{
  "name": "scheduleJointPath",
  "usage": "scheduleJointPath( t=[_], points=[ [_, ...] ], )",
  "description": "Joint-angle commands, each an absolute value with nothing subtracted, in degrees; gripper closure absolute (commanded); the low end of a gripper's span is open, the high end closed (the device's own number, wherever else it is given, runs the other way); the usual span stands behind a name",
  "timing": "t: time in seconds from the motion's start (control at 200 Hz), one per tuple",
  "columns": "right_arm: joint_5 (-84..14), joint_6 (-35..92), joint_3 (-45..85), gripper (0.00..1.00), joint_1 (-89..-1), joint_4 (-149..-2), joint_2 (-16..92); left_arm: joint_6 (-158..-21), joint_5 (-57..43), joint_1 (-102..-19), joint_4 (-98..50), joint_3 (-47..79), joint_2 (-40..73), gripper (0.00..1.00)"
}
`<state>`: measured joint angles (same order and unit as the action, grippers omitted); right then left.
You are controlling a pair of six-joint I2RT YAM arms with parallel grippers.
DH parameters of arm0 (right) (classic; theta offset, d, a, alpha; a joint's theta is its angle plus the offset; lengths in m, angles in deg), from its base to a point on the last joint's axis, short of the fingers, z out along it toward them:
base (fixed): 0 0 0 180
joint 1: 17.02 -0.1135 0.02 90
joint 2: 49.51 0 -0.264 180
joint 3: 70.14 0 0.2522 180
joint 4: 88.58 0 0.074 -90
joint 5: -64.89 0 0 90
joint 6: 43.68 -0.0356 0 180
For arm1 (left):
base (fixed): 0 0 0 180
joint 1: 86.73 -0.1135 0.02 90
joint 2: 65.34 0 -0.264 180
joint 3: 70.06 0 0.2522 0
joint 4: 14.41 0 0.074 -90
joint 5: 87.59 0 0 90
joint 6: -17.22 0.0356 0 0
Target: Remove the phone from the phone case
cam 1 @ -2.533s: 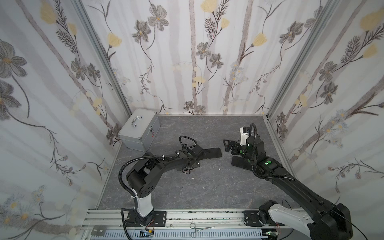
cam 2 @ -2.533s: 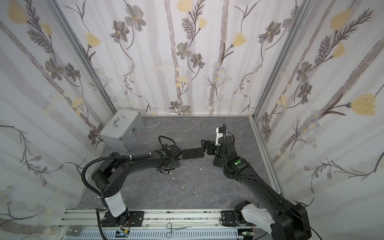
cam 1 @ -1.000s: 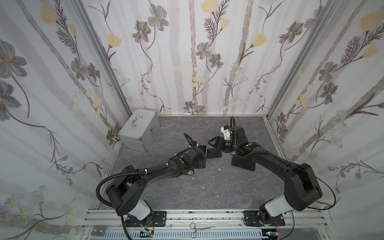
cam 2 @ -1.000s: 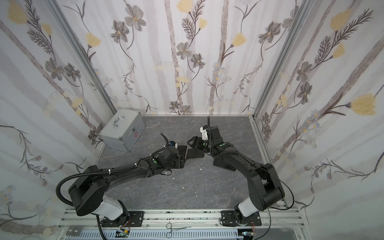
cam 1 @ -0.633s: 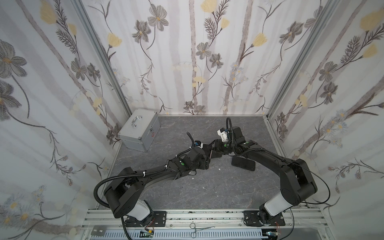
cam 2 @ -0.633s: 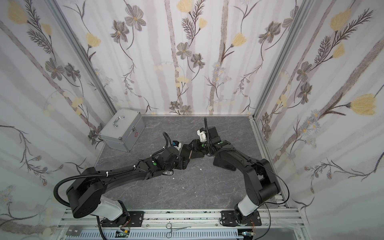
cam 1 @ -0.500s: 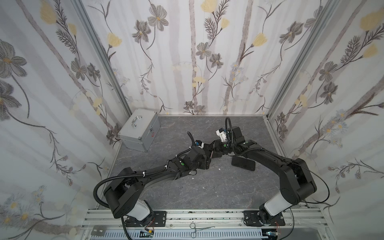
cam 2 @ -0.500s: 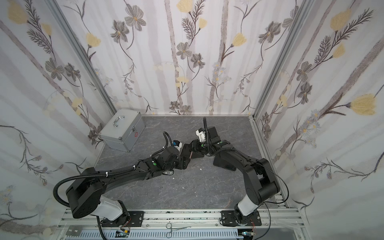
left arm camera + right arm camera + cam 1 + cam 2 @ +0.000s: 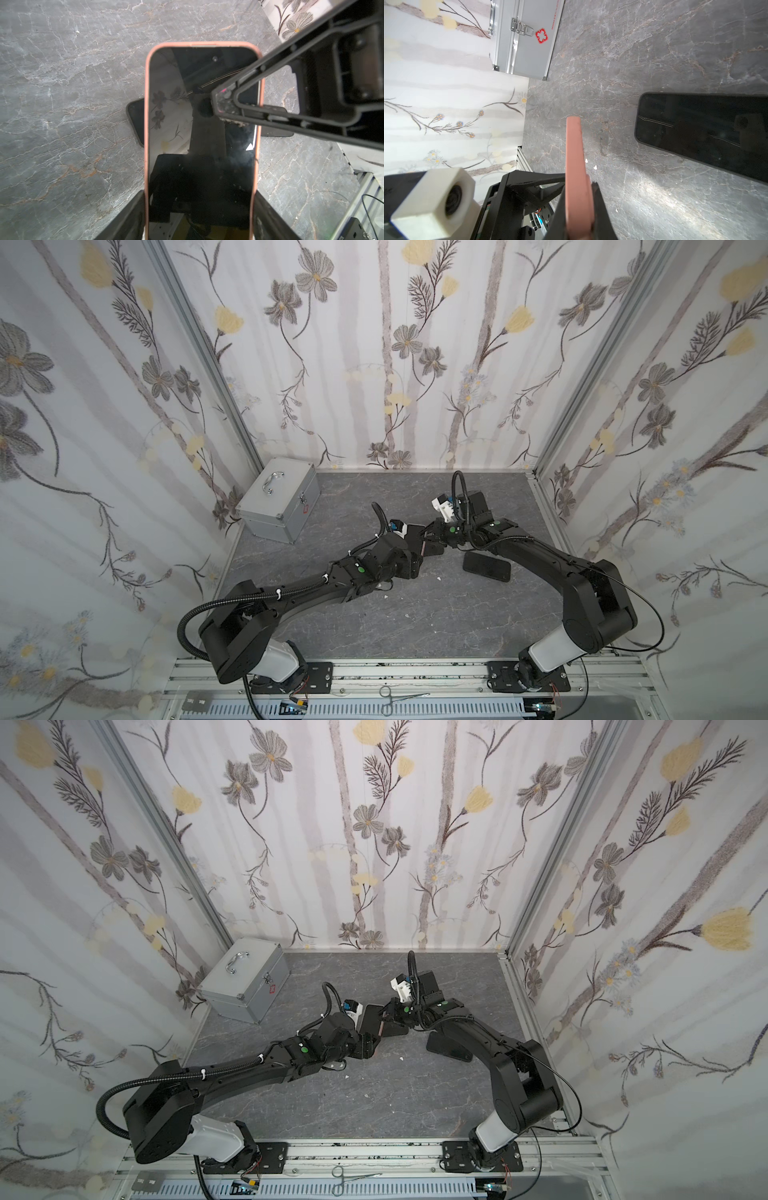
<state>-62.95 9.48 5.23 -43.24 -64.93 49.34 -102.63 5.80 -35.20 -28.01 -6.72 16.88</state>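
Over the marble table (image 9: pixel 415 614), left gripper (image 9: pixel 200 207) and right gripper (image 9: pixel 578 195) clamped one pink phone case (image 9: pixel 146 124); near it lay two black phones (image 9: pixel 486 566); farther, one first-aid box (image 9: pixel 280 506).

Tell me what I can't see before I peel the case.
- Right wrist view: phone case is edge-on; whether the right fingers pinch the case lip alone or the phone too is hidden.
- Left wrist view: the case's held end runs off the frame edge; the pads of the left fingers are hidden behind it.
- Both top views: grip too small to read.
- Case back: unseen anywhere.
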Motion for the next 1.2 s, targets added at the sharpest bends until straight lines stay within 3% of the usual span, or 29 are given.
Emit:
scheduleJointPath(
  t=[0.0, 0.11, 0.345, 0.515, 0.689, 0.859, 1.194],
  points=[
    [-59.36, 10.61, 5.15, 0.97, -42.38, -65.83, 46.51, -102.40, 6.32, -35.11, -23.49, -6.24, 14.26, 0.16],
    [-55.60, 10.10, 3.35, 1.00, -40.33, -68.20, 39.71, -104.63, 6.61, -35.41, -23.60, -4.54, 11.89, 0.00],
    [-49.63, 8.61, -3.29, 1.00, -34.76, -80.09, 24.93, -107.40, 13.92, -35.97, -23.43, -0.38, 9.28, 0.00],
    [-47.29, 13.66, -7.35, 1.00, -33.75, -89.04, 17.58, -108.69, 13.17, -36.74, -23.33, 1.91, 7.00, 0.00],
    [-51.87, 15.86, -10.01, 1.00, -32.40, -93.47, 12.58, -110.47, 4.67, -40.75, -21.56, 2.26, 2.91, 0.00],
    [-58.43, 16.78, -10.37, 1.00, -32.27, -97.08, 9.83, -110.13, -7.51, -45.04, -11.07, -2.58, -0.80, 0.00],
    [-75.68, 0.23, -6.15, 1.00, -31.48, -112.55, 13.70, -105.89, -29.29, -47.40, -5.43, -1.57, -0.77, 0.09]
  ],
)
